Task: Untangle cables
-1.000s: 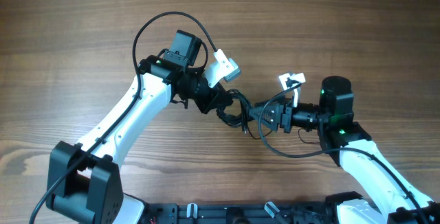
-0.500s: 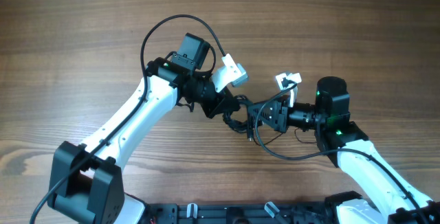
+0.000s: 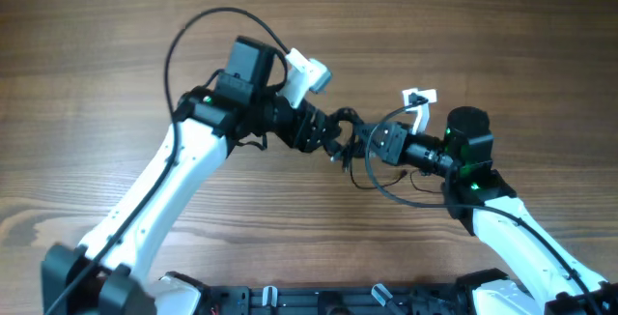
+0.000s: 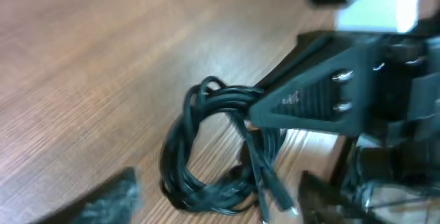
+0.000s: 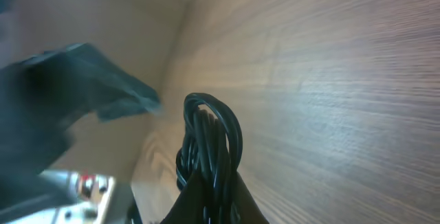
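Moved since earlier frames: left arm has risen a little, and its fingers, closed a moment ago, have let go of the cables [image 4: 172, 159]. Right arm sits almost where it was, now clamped on them.
Left gripper [image 3: 335, 132]: fingers spread wide, gripping nothing. In its wrist view one blurred dark finger [image 4: 106, 198] sits at the lower left edge and the other at the lower right. The coil lies between and just ahead of them. Cannot tell whether either finger brushes it.
Right gripper [image 3: 371, 147]: fingers pressed together, pinching the cables. Its black finger [image 4: 309, 99] reaches in from the right of the left wrist view and bears on the upper edge of the coil.
Cables, form: one bunched black coil of several thin strands, not yet separated.
Cables, place: at the right fingertips, directly between the tips of the two grippers. In the right wrist view a tight loop stands out just past the right fingertips, with the blurred left gripper beyond it to the left.
Cables, contact with wood: none, the coil hangs in the air above the table.
Plug tip [image 4: 286, 205]: one strand end trails out of the coil toward the left gripper's lower-right finger.
Gripper tips: near each other, facing, apart.
Focus: edges of both wrist views blurred.
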Action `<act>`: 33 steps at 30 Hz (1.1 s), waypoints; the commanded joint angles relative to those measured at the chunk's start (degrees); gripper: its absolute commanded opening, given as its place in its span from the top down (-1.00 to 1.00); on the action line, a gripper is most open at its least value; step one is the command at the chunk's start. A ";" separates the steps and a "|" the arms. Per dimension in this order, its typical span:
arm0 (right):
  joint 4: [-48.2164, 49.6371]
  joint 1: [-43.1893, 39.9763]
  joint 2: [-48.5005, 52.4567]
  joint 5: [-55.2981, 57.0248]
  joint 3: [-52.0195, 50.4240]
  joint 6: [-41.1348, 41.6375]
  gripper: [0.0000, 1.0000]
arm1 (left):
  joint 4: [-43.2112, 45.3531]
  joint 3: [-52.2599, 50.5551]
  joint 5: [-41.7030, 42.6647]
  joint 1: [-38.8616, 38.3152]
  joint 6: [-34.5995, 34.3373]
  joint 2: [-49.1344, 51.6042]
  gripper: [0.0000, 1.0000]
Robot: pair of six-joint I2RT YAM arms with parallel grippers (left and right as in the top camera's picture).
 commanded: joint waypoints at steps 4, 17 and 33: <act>1.53 0.09 0.63 9.64 0.72 10.54 0.91 | -0.11 0.09 -18.91 0.42 -26.27 -6.36 -0.99; 1.99 0.09 0.63 12.85 0.72 14.84 0.92 | -10.64 0.07 -37.20 0.31 -50.60 -12.00 -1.00; 1.97 0.09 0.66 12.83 0.72 16.28 0.91 | -7.37 0.07 -28.74 -4.76 -56.96 -1.38 -0.85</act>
